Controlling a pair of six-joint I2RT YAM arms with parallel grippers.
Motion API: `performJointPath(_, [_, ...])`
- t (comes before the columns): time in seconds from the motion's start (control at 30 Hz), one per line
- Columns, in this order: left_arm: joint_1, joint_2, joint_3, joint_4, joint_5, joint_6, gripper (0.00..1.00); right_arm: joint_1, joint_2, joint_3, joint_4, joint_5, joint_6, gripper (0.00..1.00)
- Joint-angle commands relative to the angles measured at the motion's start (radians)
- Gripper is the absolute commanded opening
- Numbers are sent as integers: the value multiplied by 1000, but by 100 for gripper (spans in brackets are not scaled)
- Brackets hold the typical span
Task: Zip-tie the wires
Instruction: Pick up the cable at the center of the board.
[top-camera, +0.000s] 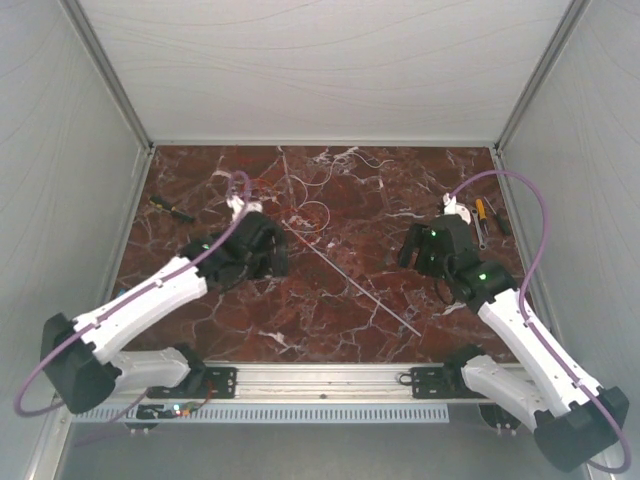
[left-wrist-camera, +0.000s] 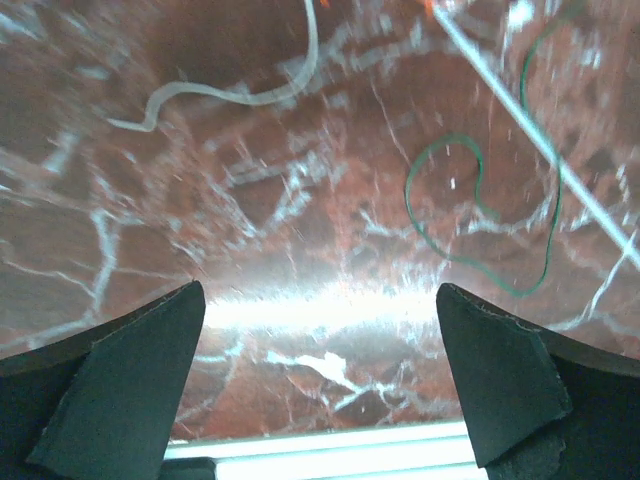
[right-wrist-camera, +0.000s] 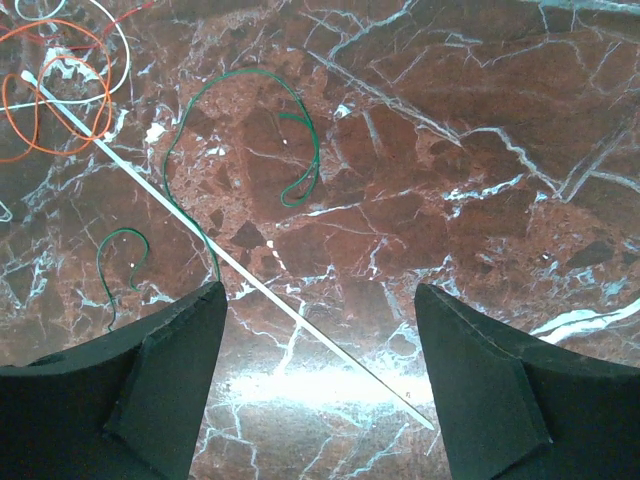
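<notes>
The zip tie (right-wrist-camera: 230, 255) lay diagonally on the tabletop (right-wrist-camera: 480, 200), its near end below the right gripper (right-wrist-camera: 320, 295), which was spread and empty. The left gripper (left-wrist-camera: 318, 300), likewise released, sat near the wires (right-wrist-camera: 60, 90).

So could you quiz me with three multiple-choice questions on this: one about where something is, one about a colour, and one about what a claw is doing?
1. Where is the zip tie?
A. in the left gripper
B. flat on the table
C. hanging off the edge

2. What colour is the wire looping beside the zip tie's middle?
A. blue
B. yellow
C. green

3. How is the right gripper?
A. open and empty
B. shut on the zip tie
C. shut on a wire

Answers:
1 B: the whole strip lies on the marble.
2 C: the right wrist view shows green loops next to it.
3 A: it stands wide open and grips nothing.
</notes>
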Motion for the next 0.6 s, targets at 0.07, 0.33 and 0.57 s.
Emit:
performJointPath(0.07, [265,-124,73,18,138,240,95,-15,-22,36,4,1,-22,74])
performJointPath(0.33, [369,94,195,283,374,203,78,-16,-11,51,5,-25,-13,74])
performJointPath(0.57, [376,471,450,223,385,158,69,-19,-22,60,-9,-24,-11,74])
